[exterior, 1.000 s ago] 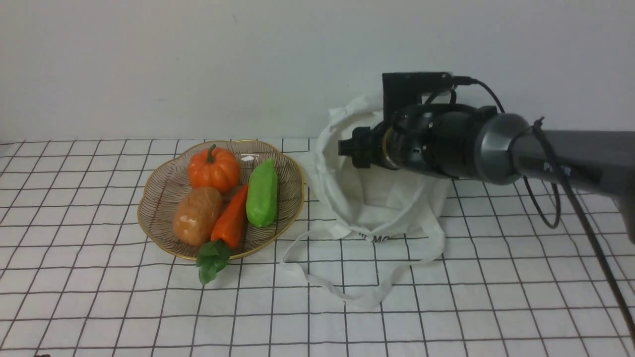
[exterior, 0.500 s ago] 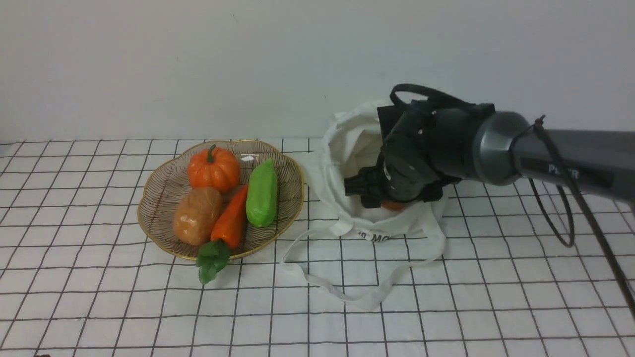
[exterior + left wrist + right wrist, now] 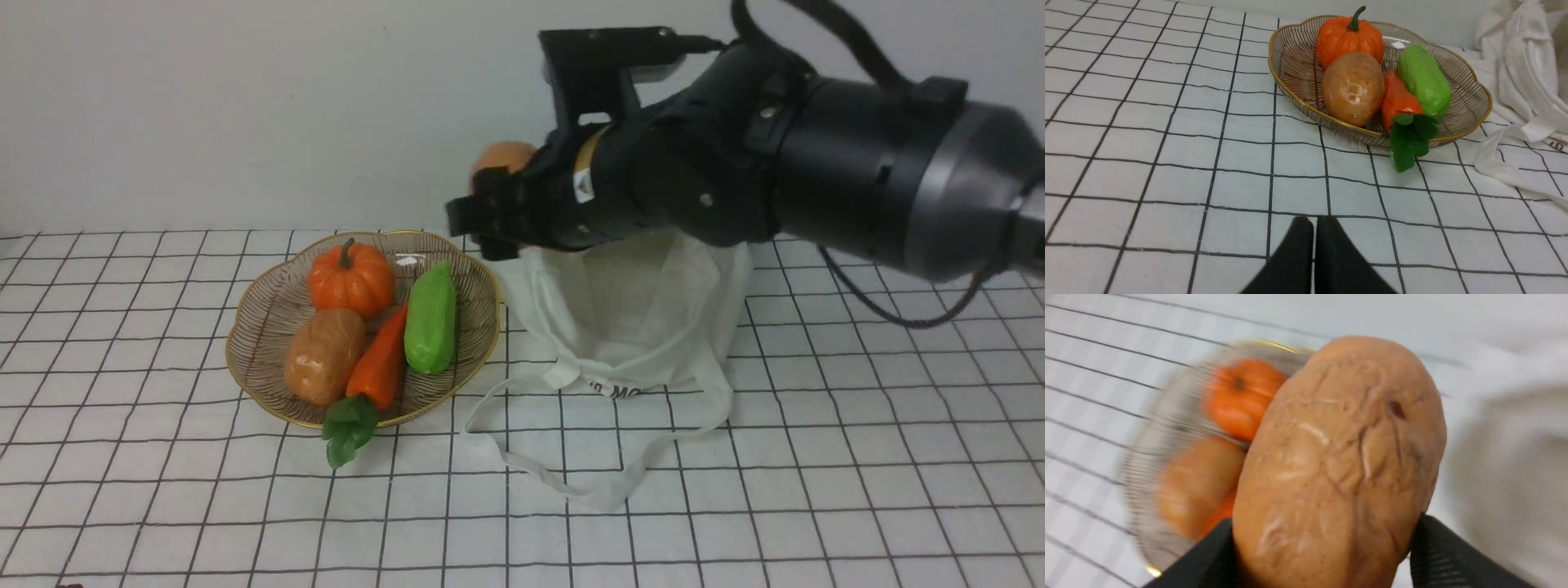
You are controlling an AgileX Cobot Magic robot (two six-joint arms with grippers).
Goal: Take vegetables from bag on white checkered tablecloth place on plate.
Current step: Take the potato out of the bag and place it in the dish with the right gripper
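My right gripper (image 3: 490,208) is shut on an orange-brown, potato-like vegetable (image 3: 503,155), held in the air above the gap between plate and bag. In the right wrist view the vegetable (image 3: 1339,457) looks wrinkled and fills the space between the black fingers (image 3: 1437,547). The white cloth bag (image 3: 629,327) lies slumped open on the white checkered tablecloth (image 3: 735,490), below and behind my right arm. The gold-rimmed ribbed plate (image 3: 245,327) sits left of the bag. My left gripper (image 3: 1314,222) hovers shut and empty over the tablecloth, short of the plate (image 3: 1274,61).
On the plate lie a ribbed orange pumpkin (image 3: 351,278), a brown potato (image 3: 324,355), a carrot with green leaves (image 3: 380,359) and a green pod-shaped vegetable (image 3: 431,318). The bag's long straps (image 3: 571,482) trail forward over the cloth. A plain wall stands close behind.
My right gripper dipped into the bag, then rose up and to the left, and it now carries the orange-brown vegetable clear of the bag. The bag's rim has sagged.
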